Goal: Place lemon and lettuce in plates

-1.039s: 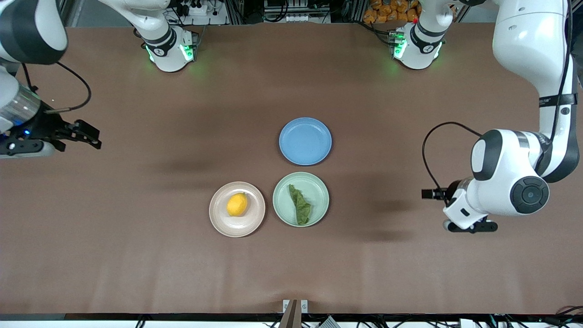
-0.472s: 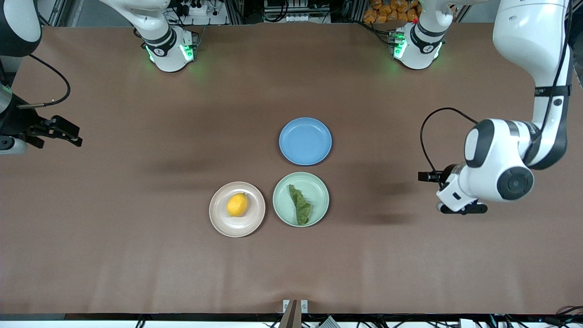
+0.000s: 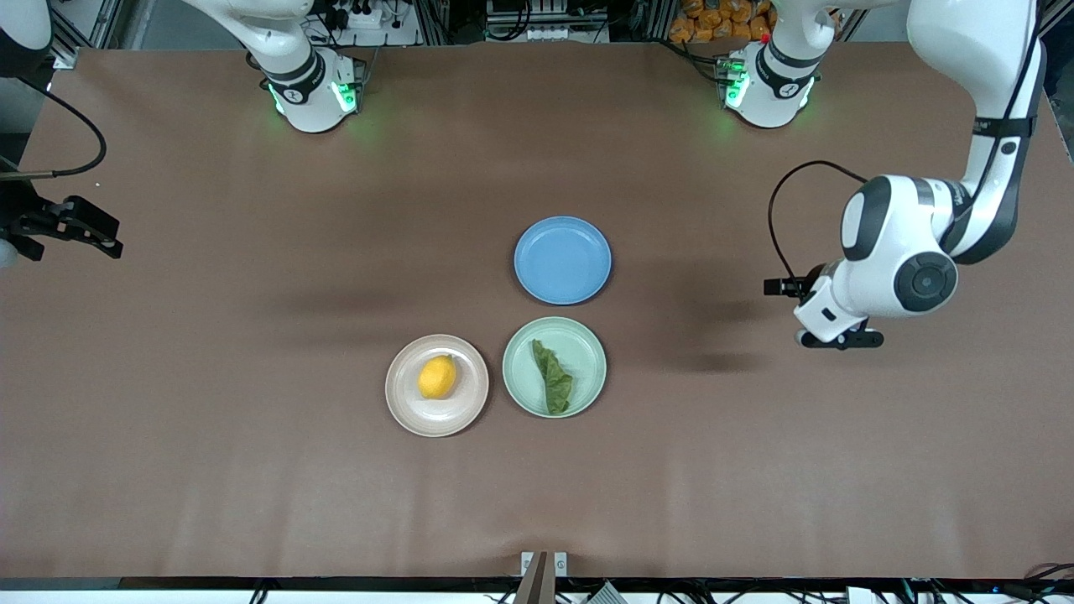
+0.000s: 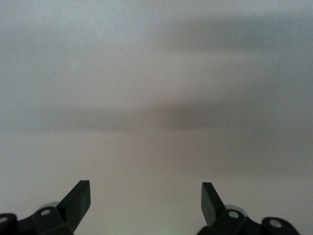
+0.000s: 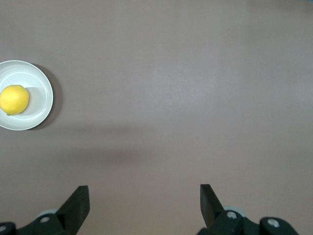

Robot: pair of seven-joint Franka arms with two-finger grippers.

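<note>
The yellow lemon [image 3: 437,377] lies in the pale beige-pink plate [image 3: 466,409]. Beside it, the dark green lettuce [image 3: 553,378] lies in the mint green plate [image 3: 588,352]. My left gripper [image 3: 839,339] hangs open over bare table toward the left arm's end, well apart from both plates; its wrist view shows the left gripper [image 4: 145,189] with only tabletop under it. My right gripper [image 3: 94,233] is open over the table's edge at the right arm's end. Past the right gripper [image 5: 144,192], its wrist view shows the lemon [image 5: 13,99] in its plate [image 5: 42,93].
An empty blue plate [image 3: 562,260] sits just farther from the front camera than the mint plate. The brown table surface [image 3: 252,470] spreads wide around the three plates. Both arm bases stand along the table's back edge.
Both arms have drawn back from the plates: the right gripper toward the table's end, the left gripper toward the robots' bases. Lemon and lettuce have not moved.
</note>
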